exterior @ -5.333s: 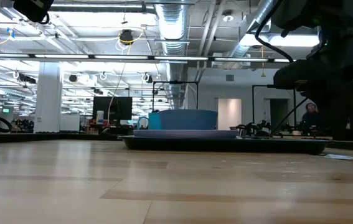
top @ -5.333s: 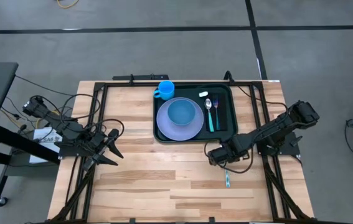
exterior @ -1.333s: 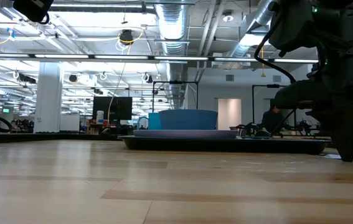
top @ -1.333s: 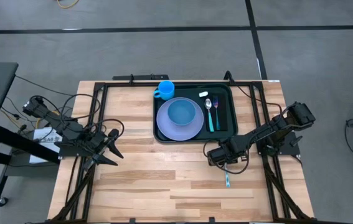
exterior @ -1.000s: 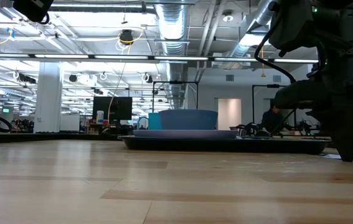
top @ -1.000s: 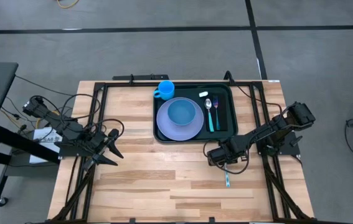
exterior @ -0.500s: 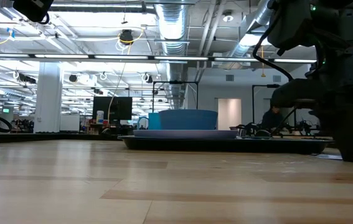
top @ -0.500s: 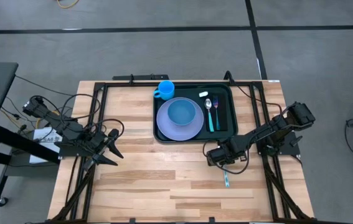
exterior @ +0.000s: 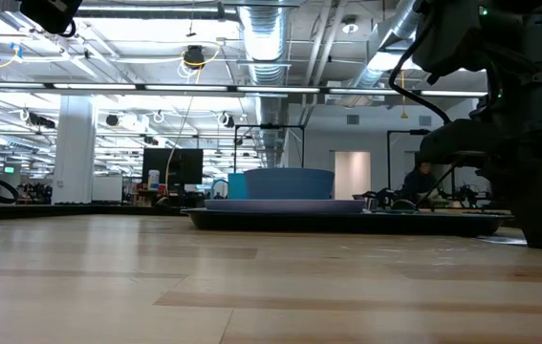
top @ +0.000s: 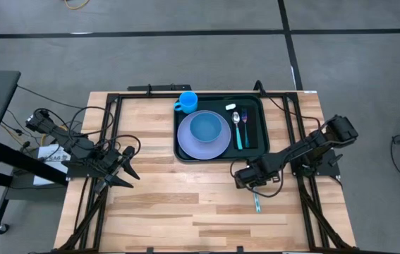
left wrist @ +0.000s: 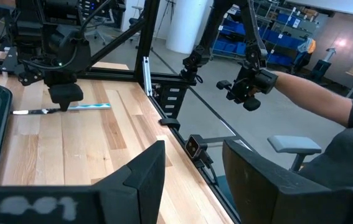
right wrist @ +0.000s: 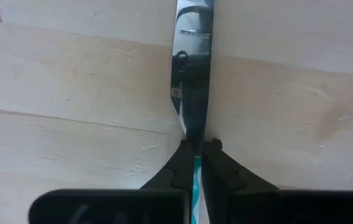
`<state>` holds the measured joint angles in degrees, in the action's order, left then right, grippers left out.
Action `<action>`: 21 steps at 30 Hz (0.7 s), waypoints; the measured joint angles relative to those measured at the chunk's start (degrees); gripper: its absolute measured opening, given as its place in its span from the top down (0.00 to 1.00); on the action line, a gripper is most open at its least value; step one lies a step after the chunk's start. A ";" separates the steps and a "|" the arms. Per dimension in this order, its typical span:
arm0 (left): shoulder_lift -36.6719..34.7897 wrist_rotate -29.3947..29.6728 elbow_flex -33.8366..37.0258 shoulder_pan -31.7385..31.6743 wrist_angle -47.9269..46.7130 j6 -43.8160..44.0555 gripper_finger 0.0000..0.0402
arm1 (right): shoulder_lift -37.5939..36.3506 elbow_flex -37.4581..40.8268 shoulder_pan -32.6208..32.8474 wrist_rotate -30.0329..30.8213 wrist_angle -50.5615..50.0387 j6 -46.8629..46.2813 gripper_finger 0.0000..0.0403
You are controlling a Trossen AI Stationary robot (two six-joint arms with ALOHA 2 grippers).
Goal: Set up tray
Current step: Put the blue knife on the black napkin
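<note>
While no writing reads | right end effector (right wrist: 195, 152) pinches knife (right wrist: 192, 93)

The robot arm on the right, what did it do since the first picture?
The right gripper came down toward the knife on the table and closed its fingers on it. The left gripper, the tray and everything on it stayed put.

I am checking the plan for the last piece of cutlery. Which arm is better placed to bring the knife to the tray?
The right. Its end effector is already shut on the knife, just below the tray. The left end effector waits open at the table's far left side.
</note>
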<state>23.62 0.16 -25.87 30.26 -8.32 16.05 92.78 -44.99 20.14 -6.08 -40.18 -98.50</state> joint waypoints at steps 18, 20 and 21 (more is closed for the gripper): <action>0.02 0.00 0.00 0.00 0.00 0.00 0.63 | -4.40 0.07 2.22 -5.65 3.33 -1.35 1.00; 0.01 0.00 0.00 0.00 0.02 0.00 0.63 | -4.40 0.04 2.79 -5.96 3.27 -1.86 1.00; 0.01 0.00 0.00 0.00 0.00 0.00 0.63 | -4.42 0.04 3.09 -6.06 3.27 -1.92 1.00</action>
<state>23.63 0.16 -25.87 30.26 -8.31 16.05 88.36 -44.95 23.24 -12.14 -36.91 -100.42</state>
